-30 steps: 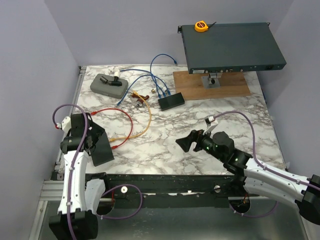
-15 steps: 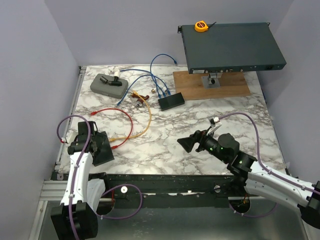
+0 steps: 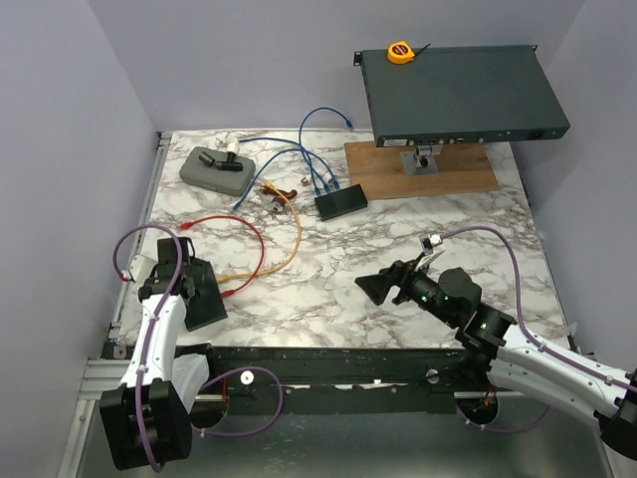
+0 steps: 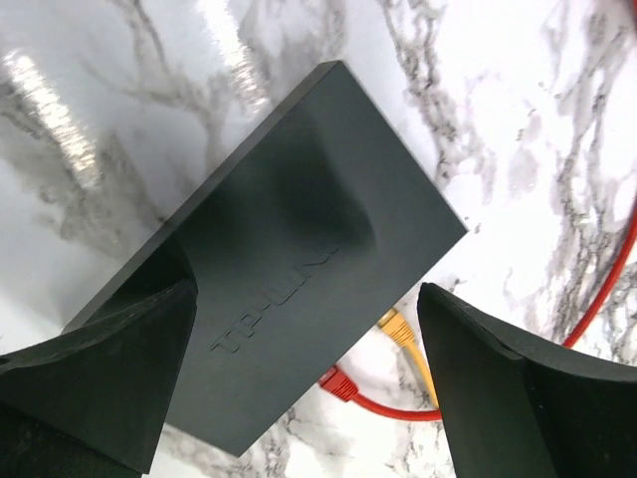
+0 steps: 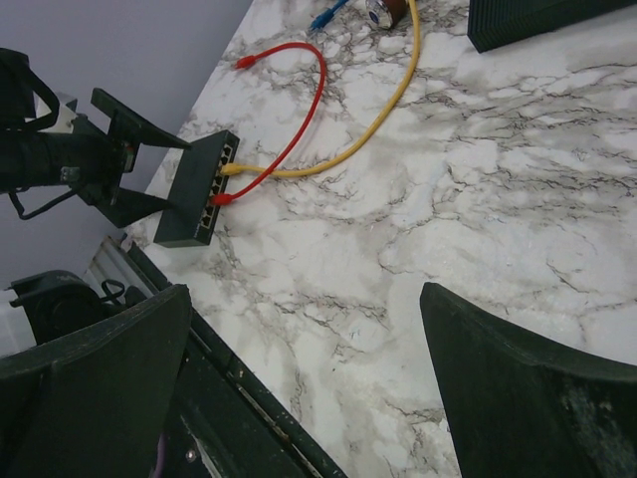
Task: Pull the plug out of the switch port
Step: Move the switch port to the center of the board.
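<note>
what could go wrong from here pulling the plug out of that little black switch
1. The left gripper straddles the switch with its jaws open, so nothing clamps it yet; a tug on a plug would likely drag it across the marble table.
2. The red plug and yellow plug sit close together on the same face, so the right gripper, open and well short of them, may catch both or the wrong one.
</note>
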`<state>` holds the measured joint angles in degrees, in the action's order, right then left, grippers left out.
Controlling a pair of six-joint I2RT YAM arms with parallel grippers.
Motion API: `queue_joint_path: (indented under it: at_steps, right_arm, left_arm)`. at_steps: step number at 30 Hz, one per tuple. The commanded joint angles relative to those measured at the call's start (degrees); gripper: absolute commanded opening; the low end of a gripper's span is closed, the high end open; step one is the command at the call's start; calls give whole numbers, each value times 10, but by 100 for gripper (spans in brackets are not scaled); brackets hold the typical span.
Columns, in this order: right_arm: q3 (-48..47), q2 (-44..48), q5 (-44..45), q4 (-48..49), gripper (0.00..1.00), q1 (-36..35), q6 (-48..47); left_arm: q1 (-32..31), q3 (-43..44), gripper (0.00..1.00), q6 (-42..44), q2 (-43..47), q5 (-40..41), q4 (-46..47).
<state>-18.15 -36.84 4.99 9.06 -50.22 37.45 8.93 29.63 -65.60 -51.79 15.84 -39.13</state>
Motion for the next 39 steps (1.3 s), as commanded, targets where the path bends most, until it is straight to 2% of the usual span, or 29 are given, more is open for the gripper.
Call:
queue_joint_path:
  at_steps: [1,9,15,21,26,32,35,39]
  right_arm:
    - [-4,4,5,-24,100,-4,-2]
    - [-9,-3,5,-31,100,-3,-2]
    - [-5,-8,1,-29,100,-3,2]
    - [-8,-13,-14,-19,100,-4,10]
    - [-10,-7,-14,-26,100,-3,4]
    - [-5,4,-15,-32,100,-3,5]
    - [0,10,-14,-32,100,-3,9]
    - [2,11,-14,-34,100,-3,14]
  left_arm:
    - [3,-45,92,3,-39,-50,32]
    - [-7,-57,91,18,-50,-64,47]
    - [-7,-23,97,-9,37,40,-57]
    - [21,19,99,-14,54,110,-131]
    - [47,19,99,1,27,89,-116]
    - [50,1,96,38,-20,16,-52]
    - [40,-3,94,47,-44,-34,-29]
    - [12,-13,93,40,-52,-38,-17]
